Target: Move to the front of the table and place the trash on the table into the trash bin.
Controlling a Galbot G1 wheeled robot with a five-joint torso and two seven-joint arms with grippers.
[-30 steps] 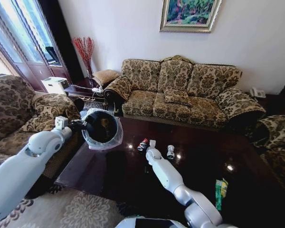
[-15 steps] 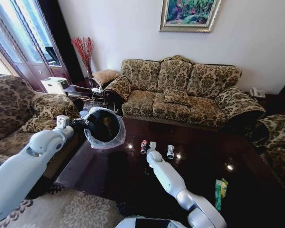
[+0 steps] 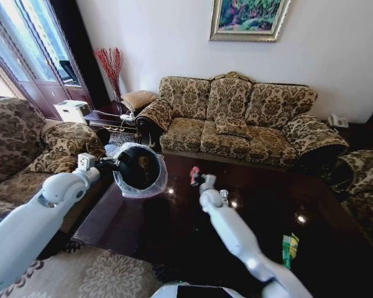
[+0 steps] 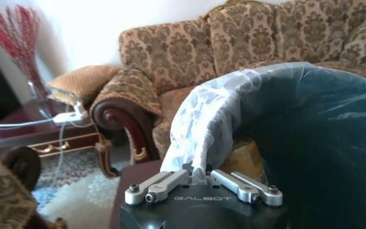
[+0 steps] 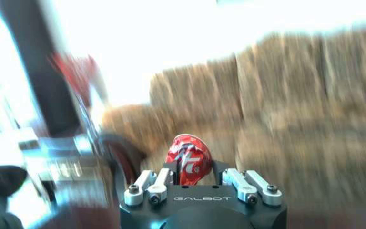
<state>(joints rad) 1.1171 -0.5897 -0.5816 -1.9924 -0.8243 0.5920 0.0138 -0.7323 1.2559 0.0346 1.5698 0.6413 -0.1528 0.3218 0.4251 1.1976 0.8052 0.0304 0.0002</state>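
My left gripper (image 3: 109,165) is shut on the rim of the black trash bin (image 3: 140,167) and holds it tilted in the air over the table's (image 3: 143,230) left end. Up close, the left gripper (image 4: 202,175) pinches the whitish liner (image 4: 199,119) at the rim, and a yellow-brown thing (image 4: 243,155) shows inside. My right gripper (image 3: 196,178) is raised above the table, right of the bin, shut on the small red piece (image 3: 194,171). The right gripper (image 5: 188,168) clamps the red piece (image 5: 188,155) upright. A silvery can (image 3: 224,196) and a green-yellow wrapper (image 3: 290,244) lie on the table.
A patterned sofa (image 3: 236,124) stands behind the table, with armchairs at the left (image 3: 25,149) and far right (image 3: 360,180). A small side table (image 3: 109,118) with a vase of red twigs sits in the back left corner. A rug (image 3: 93,276) lies at the near left.
My right gripper has risen off the table with the red piece and shifted slightly right. The left arm has carried the bin slightly to the right.
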